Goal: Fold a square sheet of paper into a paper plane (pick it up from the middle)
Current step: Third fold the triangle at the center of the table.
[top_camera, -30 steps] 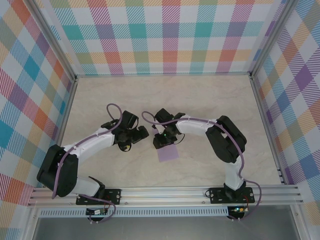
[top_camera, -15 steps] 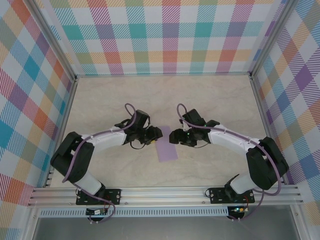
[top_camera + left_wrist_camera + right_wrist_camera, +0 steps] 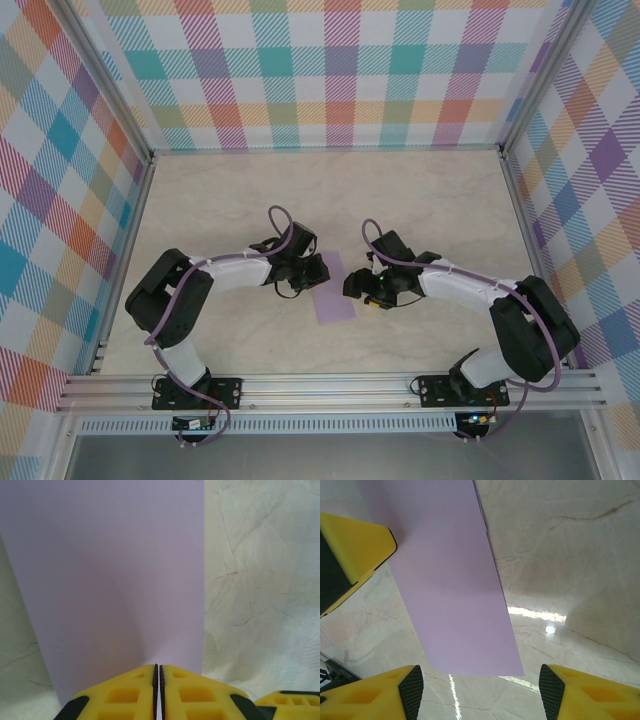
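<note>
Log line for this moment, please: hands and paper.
left hand: shut on paper edge | right hand: open at opposite edge, not gripping | paper: on table between hands

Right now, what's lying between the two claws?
The square sheet of paper lies on the table between the left claw and the right claw, filling the gap. The top external view shows it.

Plain lavender square sheet of paper [image 3: 338, 300] on cream-marbled table [image 3: 430, 200]; walls [image 3: 340, 60] pastel plaid.
</note>
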